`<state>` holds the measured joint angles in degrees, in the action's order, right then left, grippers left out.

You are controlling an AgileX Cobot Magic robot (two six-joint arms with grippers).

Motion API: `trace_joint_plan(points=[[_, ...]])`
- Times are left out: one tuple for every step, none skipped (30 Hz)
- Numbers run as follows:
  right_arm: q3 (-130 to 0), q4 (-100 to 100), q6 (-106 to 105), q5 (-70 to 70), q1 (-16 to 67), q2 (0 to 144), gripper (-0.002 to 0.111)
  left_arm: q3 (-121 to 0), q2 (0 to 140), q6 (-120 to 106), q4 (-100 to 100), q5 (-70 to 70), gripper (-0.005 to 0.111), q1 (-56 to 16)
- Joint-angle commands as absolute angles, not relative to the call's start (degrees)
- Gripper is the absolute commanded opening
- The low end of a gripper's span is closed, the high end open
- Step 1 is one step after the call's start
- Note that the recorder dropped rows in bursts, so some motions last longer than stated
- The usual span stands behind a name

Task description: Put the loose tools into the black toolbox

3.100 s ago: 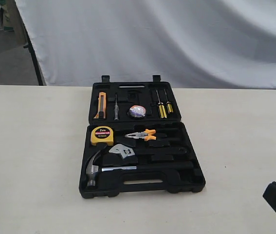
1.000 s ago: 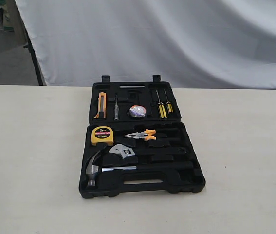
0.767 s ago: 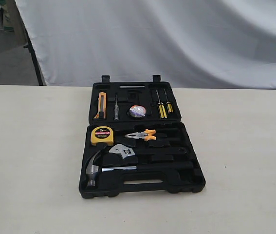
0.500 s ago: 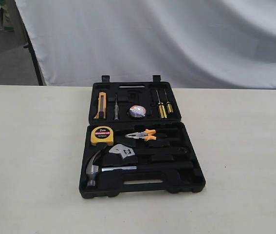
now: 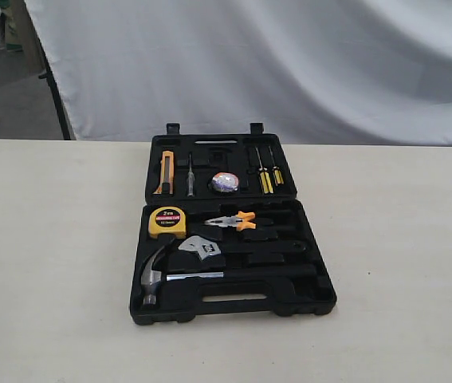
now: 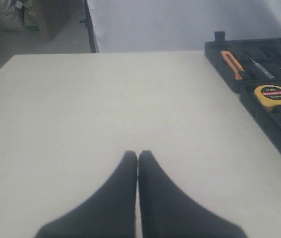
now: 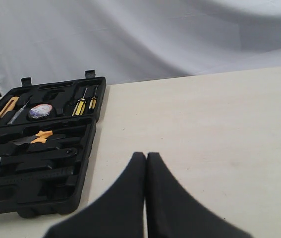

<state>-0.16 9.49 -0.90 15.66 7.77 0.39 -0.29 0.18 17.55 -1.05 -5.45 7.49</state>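
toolbox (image 5: 307,306) open, mid-table | hammer (image 5: 155,279) and wrench (image 5: 202,249) in near half | tape roll (image 5: 225,183) in far half | left gripper (image 6: 138,154) jaws together, empty, left of box | right gripper (image 7: 145,155) jaws together, empty, right of box

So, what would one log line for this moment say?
toolbox open | hammer, wrench, tape roll inside | left gripper shut, empty | right gripper shut, empty | both clear of box

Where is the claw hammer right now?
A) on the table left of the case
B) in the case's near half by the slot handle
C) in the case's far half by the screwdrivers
B: the claw hammer lies in the near half of the black toolbox, between the adjustable wrench and the slot handle.
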Motion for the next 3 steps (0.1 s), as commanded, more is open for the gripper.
trace_joint_plan(points=[[0.0, 9.3, -0.9, 15.5, 7.4, 0.0, 0.0, -0.4, 0.0, 17.8, -1.3, -5.0, 0.001, 8.9], [0.0, 9.3, -0.9, 15.5, 7.4, 0.0, 0.0, -0.4, 0.0, 17.8, -1.3, -5.0, 0.001, 8.9], [0.0, 9.3, -0.9, 15.5, 7.4, 0.0, 0.0, -0.4, 0.0, 17.8, -1.3, -5.0, 0.001, 8.9]])
